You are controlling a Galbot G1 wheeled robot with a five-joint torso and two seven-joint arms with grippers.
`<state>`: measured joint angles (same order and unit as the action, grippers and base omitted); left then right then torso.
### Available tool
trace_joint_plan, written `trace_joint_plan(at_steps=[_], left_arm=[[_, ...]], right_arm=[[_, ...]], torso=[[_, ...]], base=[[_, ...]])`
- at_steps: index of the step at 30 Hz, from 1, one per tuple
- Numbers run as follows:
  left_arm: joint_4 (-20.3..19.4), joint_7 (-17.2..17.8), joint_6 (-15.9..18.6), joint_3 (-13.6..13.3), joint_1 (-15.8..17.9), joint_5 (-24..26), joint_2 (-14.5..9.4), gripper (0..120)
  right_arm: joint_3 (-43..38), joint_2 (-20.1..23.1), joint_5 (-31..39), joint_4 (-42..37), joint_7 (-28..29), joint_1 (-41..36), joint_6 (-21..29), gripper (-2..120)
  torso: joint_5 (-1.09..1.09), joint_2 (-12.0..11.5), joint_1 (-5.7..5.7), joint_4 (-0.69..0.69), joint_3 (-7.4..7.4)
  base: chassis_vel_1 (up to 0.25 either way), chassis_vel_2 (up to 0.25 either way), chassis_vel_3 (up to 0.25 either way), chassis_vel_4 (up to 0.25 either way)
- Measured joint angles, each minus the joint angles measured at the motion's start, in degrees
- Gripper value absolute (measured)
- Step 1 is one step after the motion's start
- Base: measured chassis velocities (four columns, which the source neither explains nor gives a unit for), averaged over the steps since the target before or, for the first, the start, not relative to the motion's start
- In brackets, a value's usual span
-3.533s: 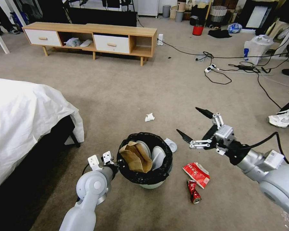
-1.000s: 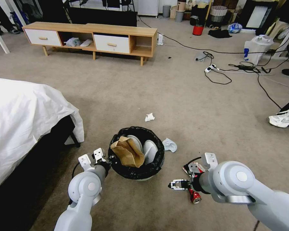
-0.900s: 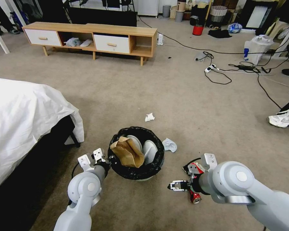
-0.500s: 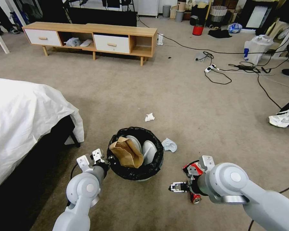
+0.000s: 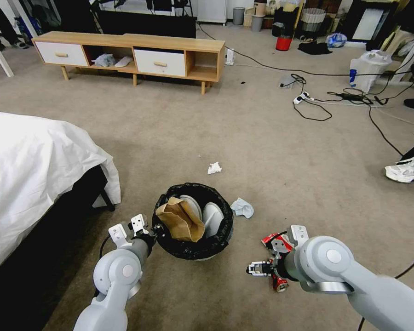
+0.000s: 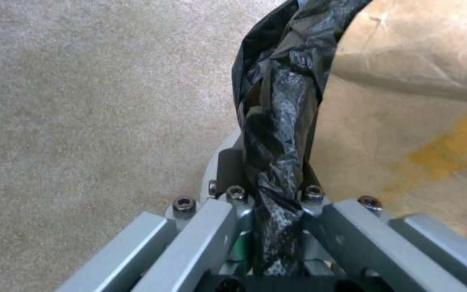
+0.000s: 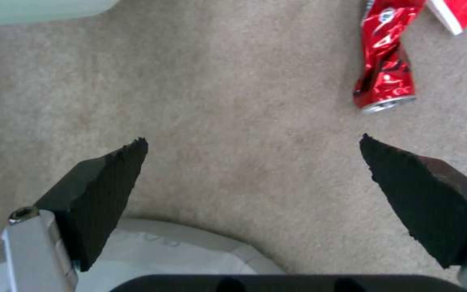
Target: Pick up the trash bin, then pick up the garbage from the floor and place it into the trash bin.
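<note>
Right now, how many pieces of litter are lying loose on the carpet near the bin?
4: a white tissue beyond the trash bin, a second tissue beside its right rim, and a red carton and crushed red can under the right arm. Others may be hidden.

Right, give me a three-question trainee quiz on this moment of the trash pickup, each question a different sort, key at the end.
1. True or false: the left gripper is shut on the black bag at the rim of the trash bin.
2. Multiple choice: in the right wrist view, the crushed red can lies
A. clamped between the fingers
B. on the floor, outside the gap of the right gripper
C. inside the bin
3. Fill in: the large brown item sticking out of the bin is a crumpled paper ____.

Key
1. True
2. B; the jaws are spread wide over bare carpet, the can off to one side.
3. bag
</note>
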<state>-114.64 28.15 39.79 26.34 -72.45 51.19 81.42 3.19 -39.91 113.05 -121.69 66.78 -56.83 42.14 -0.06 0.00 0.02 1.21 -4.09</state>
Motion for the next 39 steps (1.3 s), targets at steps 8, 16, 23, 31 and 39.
trace_joint_plan(at_steps=[8,16,23,31,39], left_arm=[[0.2,-0.1,0.0,0.0,0.0,-0.1,0.2,2],[0.2,-0.1,0.0,0.1,-0.4,-0.3,0.2,2],[0.2,-0.1,0.0,0.2,-0.6,-0.4,0.2,2],[0.1,-0.1,-0.1,0.5,-1.1,-0.5,0.1,2],[0.0,-0.3,-0.3,0.8,-1.3,-0.4,-0.3,2]], right_arm=[[-1.9,0.8,-2.0,1.7,-1.7,-1.0,0.0,100],[-2.6,0.2,-5.1,5.2,-4.9,-0.2,0.0,100],[-1.2,-1.2,-7.0,7.7,-6.4,0.5,0.0,100],[0.8,-2.6,-10.5,12.3,-8.7,0.4,0.0,100],[2.0,-3.9,-13.3,15.2,-10.0,0.4,0.0,100]], torso=[[0.0,0.0,0.0,0.0,0.0],[-0.01,0.0,0.0,-0.01,0.0],[0.0,0.0,0.0,0.0,0.0],[0.0,0.0,0.0,0.0,0.0],[0.0,0.0,0.0,0.0,0.0]], base=[[0.0,0.0,0.0,0.0],[0.0,0.0,0.0,0.0],[0.0,0.0,0.0,0.0],[0.0,0.0,0.0,0.0],[0.0,0.0,0.0,0.0]])
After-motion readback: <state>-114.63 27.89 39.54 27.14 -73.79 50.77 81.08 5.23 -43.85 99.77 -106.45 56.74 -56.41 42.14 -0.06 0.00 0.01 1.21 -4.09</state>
